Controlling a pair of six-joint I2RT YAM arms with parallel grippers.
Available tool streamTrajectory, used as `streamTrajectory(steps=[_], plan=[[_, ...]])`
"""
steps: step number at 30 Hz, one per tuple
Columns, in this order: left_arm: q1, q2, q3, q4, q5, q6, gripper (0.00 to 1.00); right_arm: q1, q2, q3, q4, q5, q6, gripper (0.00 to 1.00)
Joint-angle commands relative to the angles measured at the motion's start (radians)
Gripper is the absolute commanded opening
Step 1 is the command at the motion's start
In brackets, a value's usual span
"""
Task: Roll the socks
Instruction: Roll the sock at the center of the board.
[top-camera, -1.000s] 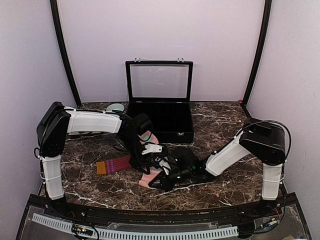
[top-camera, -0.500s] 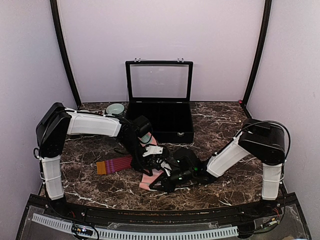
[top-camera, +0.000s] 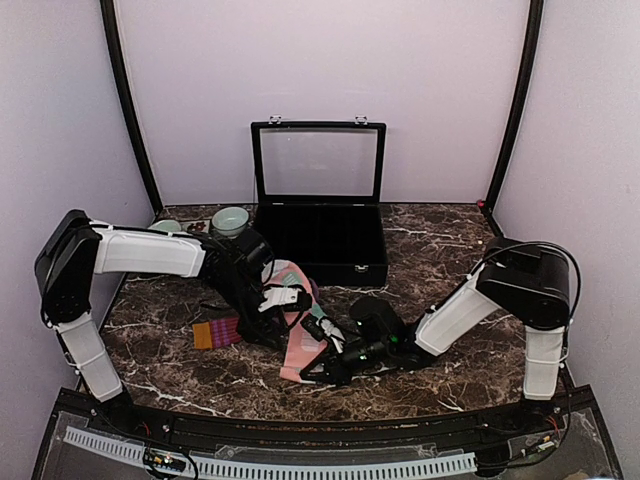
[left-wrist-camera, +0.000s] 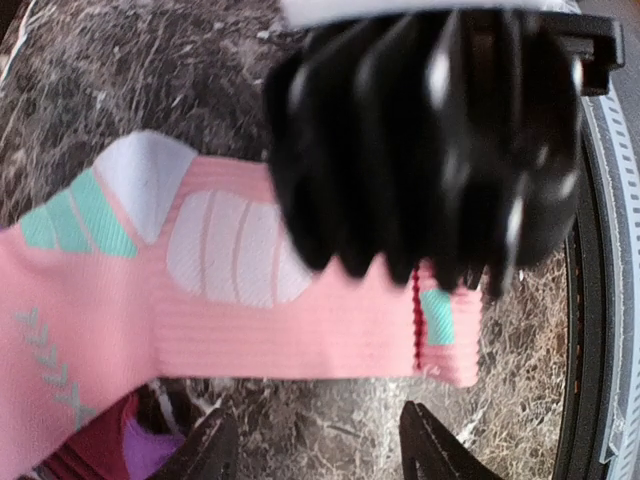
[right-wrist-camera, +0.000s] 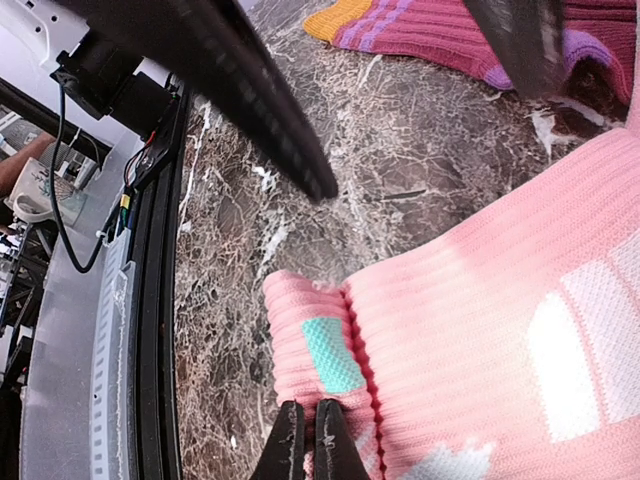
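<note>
The salmon-pink sock (top-camera: 298, 345) with mint and white patches lies stretched flat on the marble, also seen in the left wrist view (left-wrist-camera: 300, 320). My right gripper (right-wrist-camera: 308, 442) is shut on the folded cuff end of this sock (right-wrist-camera: 470, 330), low by the table's front (top-camera: 308, 370). My left gripper (left-wrist-camera: 320, 452) hangs open just left of the sock's middle (top-camera: 292, 312), with bare marble between its fingertips (left-wrist-camera: 212, 452). The maroon sock (top-camera: 216, 332) with purple stripes and an orange cuff lies to the left, partly under my left arm, its cuff showing in the right wrist view (right-wrist-camera: 335, 18).
A black case (top-camera: 322, 245) with its lid raised stands at the back centre. A mint bowl (top-camera: 230, 218) sits to its left. The black front rail (right-wrist-camera: 150, 330) runs close to the sock's cuff end.
My left arm has swung back and left, and its jaws have widened. The pink sock now lies longer and flatter. The right gripper stays shut on the cuff.
</note>
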Motion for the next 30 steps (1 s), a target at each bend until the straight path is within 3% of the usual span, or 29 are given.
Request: streamTrajectory(steps=[1, 7, 16, 30], plan=[[0.023, -0.084, -0.078, 0.015, -0.004, -0.02, 0.58, -0.027, 0.088, -0.057, -0.35, 0.181, -0.011, 0.0], [0.015, -0.16, -0.145, 0.038, 0.003, 0.029, 0.58, -0.043, 0.103, -0.031, -0.37, 0.173, -0.008, 0.0], [-0.178, -0.161, -0.198, 0.054, -0.131, 0.109, 0.47, -0.078, 0.142, -0.034, -0.338, 0.14, 0.029, 0.0], [-0.223, -0.12, -0.225, 0.174, -0.252, 0.177, 0.47, -0.105, 0.178, 0.0, -0.353, 0.054, 0.059, 0.0]])
